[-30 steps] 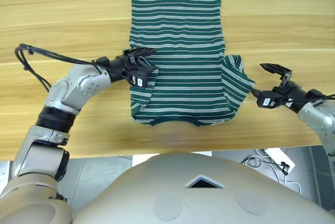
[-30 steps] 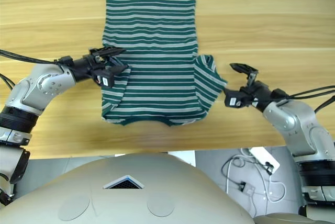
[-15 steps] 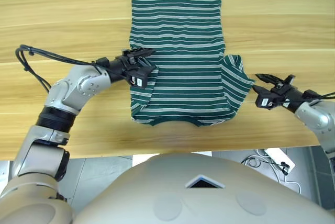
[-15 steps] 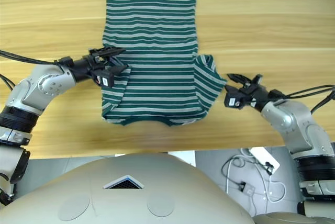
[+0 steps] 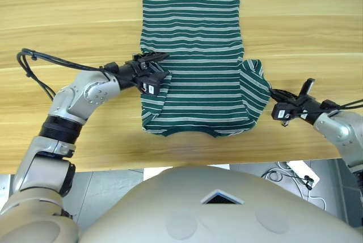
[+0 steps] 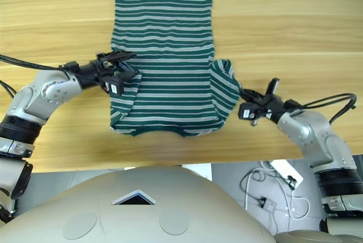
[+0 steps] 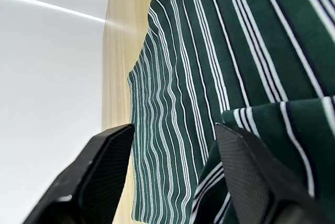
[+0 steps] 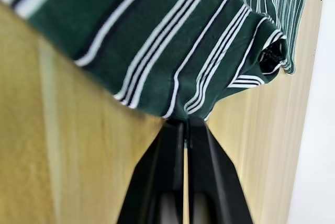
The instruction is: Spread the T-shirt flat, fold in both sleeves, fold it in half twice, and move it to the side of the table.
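A green T-shirt (image 5: pixel 195 44) with white stripes lies on the wooden table (image 5: pixel 68 16), collar toward me. Its left sleeve (image 5: pixel 154 92) is folded in over the body. My left gripper (image 5: pixel 164 65) hovers at that edge of the shirt, open, and the left wrist view shows the striped cloth (image 7: pixel 220 35) beyond its fingers (image 7: pixel 104 166). The right sleeve (image 5: pixel 254 84) sticks out to the side, rumpled. My right gripper (image 5: pixel 272 92) sits low at that sleeve's outer hem. In the right wrist view its fingers (image 8: pixel 175 150) are pressed together on the sleeve (image 8: pixel 157 41) edge.
Bare wood surrounds the shirt on the left, right and far side. The table's front edge (image 5: pixel 113 166) runs just past the collar. Cables (image 5: pixel 295 175) lie on the floor below the right corner.
My right gripper moved in toward the right sleeve, rolled over, dropped lower and went from open to shut at the hem. The left arm and the shirt stayed put.
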You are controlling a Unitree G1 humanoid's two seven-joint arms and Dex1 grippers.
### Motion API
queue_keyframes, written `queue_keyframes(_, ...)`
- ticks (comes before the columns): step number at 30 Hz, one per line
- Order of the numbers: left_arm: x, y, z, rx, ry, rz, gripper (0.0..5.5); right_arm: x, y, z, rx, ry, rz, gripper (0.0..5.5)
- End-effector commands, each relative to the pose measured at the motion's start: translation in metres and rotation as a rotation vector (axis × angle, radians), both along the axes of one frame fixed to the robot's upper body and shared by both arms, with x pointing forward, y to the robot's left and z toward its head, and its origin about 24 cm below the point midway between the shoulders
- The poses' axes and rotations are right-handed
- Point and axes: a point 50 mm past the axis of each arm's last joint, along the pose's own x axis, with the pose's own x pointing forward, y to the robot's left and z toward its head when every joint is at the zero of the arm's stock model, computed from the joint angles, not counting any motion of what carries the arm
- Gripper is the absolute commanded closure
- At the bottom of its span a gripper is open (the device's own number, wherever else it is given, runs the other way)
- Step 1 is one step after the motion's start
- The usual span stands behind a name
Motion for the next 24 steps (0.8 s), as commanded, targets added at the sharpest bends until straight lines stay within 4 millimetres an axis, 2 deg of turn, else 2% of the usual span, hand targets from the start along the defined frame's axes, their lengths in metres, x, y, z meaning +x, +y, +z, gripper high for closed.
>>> queue_keyframes(1,0.001,-0.001,0.003,0.003,-0.023,-0.008,2.59,0.002,0.005,0.012,0.047,-0.052,0.012,5.49)
queue_keyframes(7,0.001,-0.001,0.003,0.001,-0.028,-0.006,2.59,0.005,0.013,0.031,0.11,-0.13,0.042,5.49)
queue_keyframes(12,0.003,-0.003,0.003,0.002,-0.03,-0.011,2.59,0.003,0.025,0.036,0.139,-0.138,0.097,5.49)
queue_keyframes(17,0.002,-0.002,0.003,0.0,-0.034,-0.007,2.59,0.011,0.049,0.039,0.157,-0.137,0.196,5.49)
queue_keyframes(24,0.002,-0.003,0.004,-0.004,-0.038,-0.011,2.59,0.026,0.085,0.031,0.159,-0.105,0.322,5.49)
